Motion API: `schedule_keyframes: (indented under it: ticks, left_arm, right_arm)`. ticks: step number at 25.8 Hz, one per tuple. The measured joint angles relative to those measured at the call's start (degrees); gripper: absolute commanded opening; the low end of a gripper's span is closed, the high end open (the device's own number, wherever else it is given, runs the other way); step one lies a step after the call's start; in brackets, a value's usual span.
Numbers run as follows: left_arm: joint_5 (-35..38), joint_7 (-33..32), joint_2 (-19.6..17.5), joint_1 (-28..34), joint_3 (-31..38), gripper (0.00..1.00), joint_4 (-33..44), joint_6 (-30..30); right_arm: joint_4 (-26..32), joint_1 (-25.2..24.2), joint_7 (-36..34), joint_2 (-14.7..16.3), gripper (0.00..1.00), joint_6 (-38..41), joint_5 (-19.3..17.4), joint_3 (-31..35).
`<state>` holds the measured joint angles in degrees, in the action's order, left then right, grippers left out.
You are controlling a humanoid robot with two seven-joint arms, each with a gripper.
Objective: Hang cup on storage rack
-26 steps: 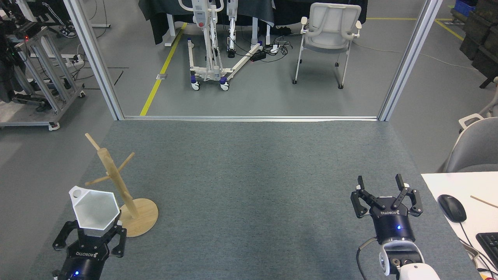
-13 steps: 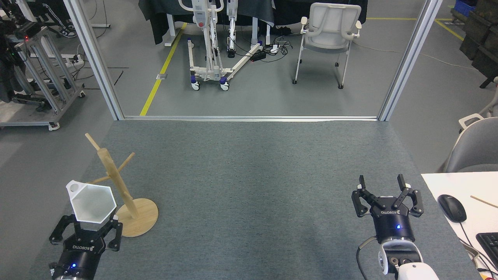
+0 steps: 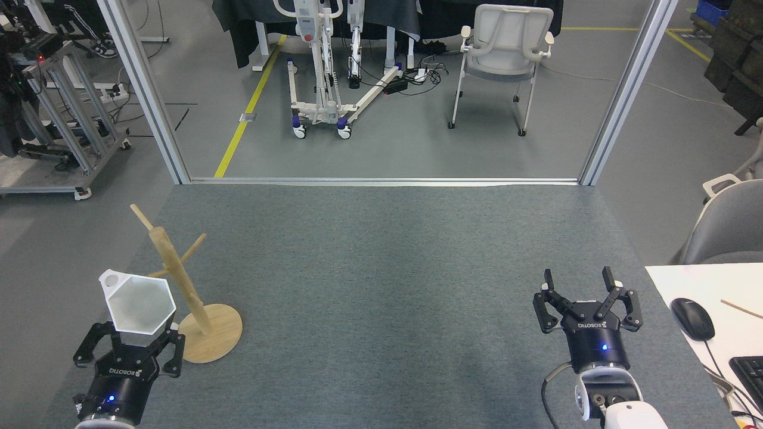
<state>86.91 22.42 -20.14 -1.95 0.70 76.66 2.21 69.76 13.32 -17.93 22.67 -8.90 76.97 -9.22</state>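
White and matte, one faceted cup with a hexagonal rim (image 3: pixel 140 302) sits low at about eight o'clock in the head view, its open mouth facing the camera and its angular handle with a hole pointing to the upper left. It is held at its base by the left pincer (image 3: pixel 132 342), whose black fingers are closed around the narrow bottom of the cup. Just beside it, toward three o'clock, stands one light wooden mug tree with a round disc base (image 3: pixel 210 333), an upright post and thin angled pegs; three pegs show clearly, and the cup's rim overlaps the lower ones in the view, so I cannot tell whether it touches them. The handle is not on any peg.

One right pincer (image 3: pixel 583 288) hangs at about four o'clock, well apart from the cup, its two fingers spread wide and empty. Both pincers are over one grey carpeted desk (image 3: pixel 381 286). At the far right edge lie one black computer mouse (image 3: pixel 692 318) and a corner of a black keyboard (image 3: pixel 748 378) on a white surface.

Against the picture from half a second ago, the cup and left pincer have shifted slightly left and up, and the right pincer has moved a little to the left.
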Motion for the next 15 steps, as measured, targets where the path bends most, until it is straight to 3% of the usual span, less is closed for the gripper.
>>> schedule_keyframes:
  ticks: [15]
  left_arm:
    - [0.33, 0.10, 0.08, 0.10, -0.36, 0.25, 0.48, -0.03]
  right_arm:
    - [-0.04, 0.04, 0.09, -0.53, 0.99, 0.03, 0.22, -0.10]
